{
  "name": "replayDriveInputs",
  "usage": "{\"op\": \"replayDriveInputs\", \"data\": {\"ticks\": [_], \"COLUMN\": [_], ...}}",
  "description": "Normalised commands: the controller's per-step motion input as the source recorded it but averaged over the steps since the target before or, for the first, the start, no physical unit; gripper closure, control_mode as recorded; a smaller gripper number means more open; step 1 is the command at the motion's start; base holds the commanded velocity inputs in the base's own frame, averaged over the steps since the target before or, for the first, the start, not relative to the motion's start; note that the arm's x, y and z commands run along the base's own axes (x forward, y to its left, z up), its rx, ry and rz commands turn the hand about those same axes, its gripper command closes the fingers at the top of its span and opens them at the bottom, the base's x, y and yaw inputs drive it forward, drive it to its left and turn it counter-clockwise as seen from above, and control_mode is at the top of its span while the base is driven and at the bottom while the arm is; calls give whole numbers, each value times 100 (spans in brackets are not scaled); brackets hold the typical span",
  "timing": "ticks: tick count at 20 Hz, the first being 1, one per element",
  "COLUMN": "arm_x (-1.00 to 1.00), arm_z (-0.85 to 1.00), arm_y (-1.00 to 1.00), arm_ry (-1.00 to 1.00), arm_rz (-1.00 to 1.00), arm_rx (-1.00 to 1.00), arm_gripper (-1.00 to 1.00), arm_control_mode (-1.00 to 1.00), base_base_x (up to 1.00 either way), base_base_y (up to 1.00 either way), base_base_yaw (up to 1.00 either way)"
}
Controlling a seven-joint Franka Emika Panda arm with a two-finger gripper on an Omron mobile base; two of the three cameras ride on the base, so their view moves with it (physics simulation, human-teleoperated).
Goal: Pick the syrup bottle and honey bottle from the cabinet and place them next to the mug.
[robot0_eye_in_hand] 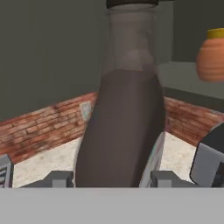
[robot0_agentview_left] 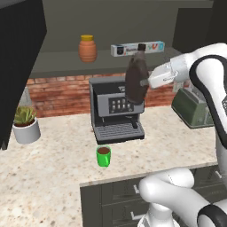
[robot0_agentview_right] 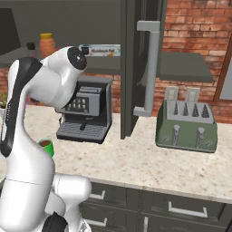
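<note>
Clamped between the gripper [robot0_agentview_left: 141, 82] fingers, the syrup bottle [robot0_agentview_left: 136, 76] hangs upright in the air before the coffee machine [robot0_agentview_left: 116, 109], its dark syrup filling the body up to the neck. Behind it, the honey bottle [robot0_agentview_left: 88, 48] stands on the cabinet [robot0_agentview_left: 62, 60] shelf. Below, on the counter [robot0_agentview_left: 53, 168], the mug [robot0_agentview_left: 103, 156] holds brown liquid. From the right, the arm hides the bottle.

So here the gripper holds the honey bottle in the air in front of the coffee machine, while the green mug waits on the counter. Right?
Not quite. The gripper holds the syrup bottle, the dark brown one, as the left base view shows. The honey bottle stands on the cabinet shelf. The rest holds: the bottle hangs before the coffee machine, the mug on the counter.
</note>
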Motion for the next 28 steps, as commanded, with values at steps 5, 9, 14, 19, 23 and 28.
{"op": "replayDriveInputs", "data": {"ticks": [5, 9, 14, 19, 23, 28], "arm_x": [0, 0, -8, -11, 0, 0], "arm_z": [-29, -43, -52, -50, -51, -45], "arm_y": [-29, 0, 0, 0, 0, -9], "arm_ry": [0, 0, 0, 0, 0, 0], "arm_rz": [34, 2, 0, 0, 0, 2], "arm_rx": [0, 0, 0, 0, 0, 0], "arm_gripper": [100, 100, 100, 100, 100, 100], "arm_control_mode": [-100, -100, -100, -100, -100, -100], "base_base_x": [0, 0, 0, 0, 0, 0], "base_base_y": [0, 0, 0, 0, 0, 0], "base_base_yaw": [0, 0, 0, 0, 0, 0]}}
